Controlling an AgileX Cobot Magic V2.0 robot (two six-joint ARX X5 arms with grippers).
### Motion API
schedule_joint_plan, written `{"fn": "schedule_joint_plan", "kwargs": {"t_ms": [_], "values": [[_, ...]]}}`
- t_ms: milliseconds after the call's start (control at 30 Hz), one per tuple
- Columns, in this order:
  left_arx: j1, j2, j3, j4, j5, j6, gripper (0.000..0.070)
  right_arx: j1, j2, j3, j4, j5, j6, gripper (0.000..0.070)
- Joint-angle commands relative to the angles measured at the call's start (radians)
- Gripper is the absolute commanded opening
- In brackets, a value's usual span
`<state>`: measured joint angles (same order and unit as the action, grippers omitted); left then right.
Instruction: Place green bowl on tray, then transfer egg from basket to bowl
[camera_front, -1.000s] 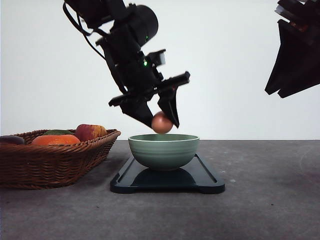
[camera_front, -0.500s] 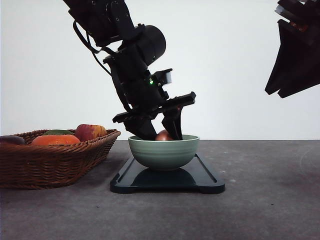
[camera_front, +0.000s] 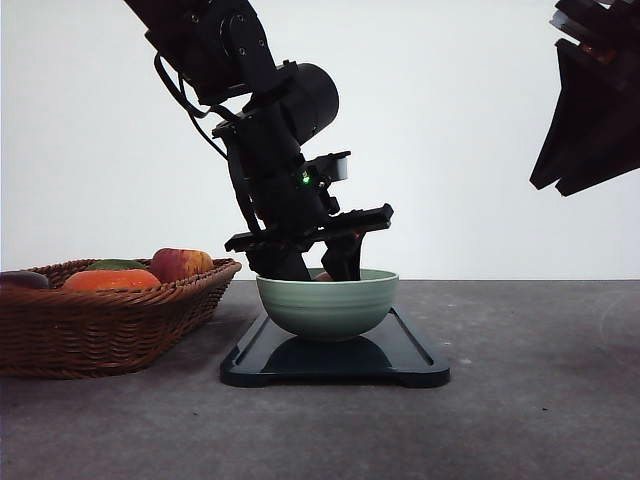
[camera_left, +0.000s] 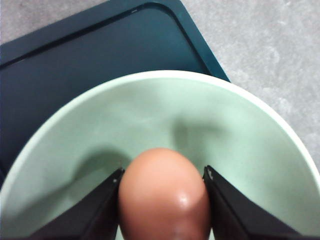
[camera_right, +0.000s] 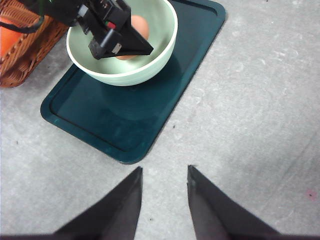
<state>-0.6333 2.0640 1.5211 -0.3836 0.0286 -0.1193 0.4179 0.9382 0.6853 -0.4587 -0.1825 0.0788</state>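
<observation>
One green bowl sits on one tray, one basket (with other produce) to its left. The left gripper, down inside the bowl, pinches one egg between its jaws. The right gripper hangs spread and empty above the bare table.

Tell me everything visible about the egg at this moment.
The egg is smooth, brownish-orange, with a small glossy highlight. It sits low inside the green bowl, clamped on both sides by the left gripper's dark fingers. Whether it touches the bowl's floor cannot be told. The bowl stands on the tray.
</observation>
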Motion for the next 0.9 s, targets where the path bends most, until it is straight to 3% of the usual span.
{"fn": "schedule_joint_plan", "kwargs": {"t_ms": [0,267,400,433,867], "values": [[-0.011,0.026,0.024,0.011,-0.008,0.039,0.0189,0.004,0.008,0.003,0.011,0.0,-0.008,0.0174],[-0.013,0.03,0.024,0.03,-0.007,0.053,0.021,0.004,0.008,0.003,0.011,0.0,-0.008,0.0174],[-0.014,0.031,0.024,0.032,-0.007,0.052,0.0349,0.004,0.008,0.003,0.011,0.0,-0.007,0.0174],[-0.014,0.031,0.024,0.032,-0.007,0.052,0.0356,0.004,0.008,0.003,0.011,0.0,-0.007,0.0174],[-0.021,-0.01,0.025,-0.001,-0.007,0.048,0.0351,0.004,0.008,0.003,0.01,0.0,-0.008,0.0174]]}}
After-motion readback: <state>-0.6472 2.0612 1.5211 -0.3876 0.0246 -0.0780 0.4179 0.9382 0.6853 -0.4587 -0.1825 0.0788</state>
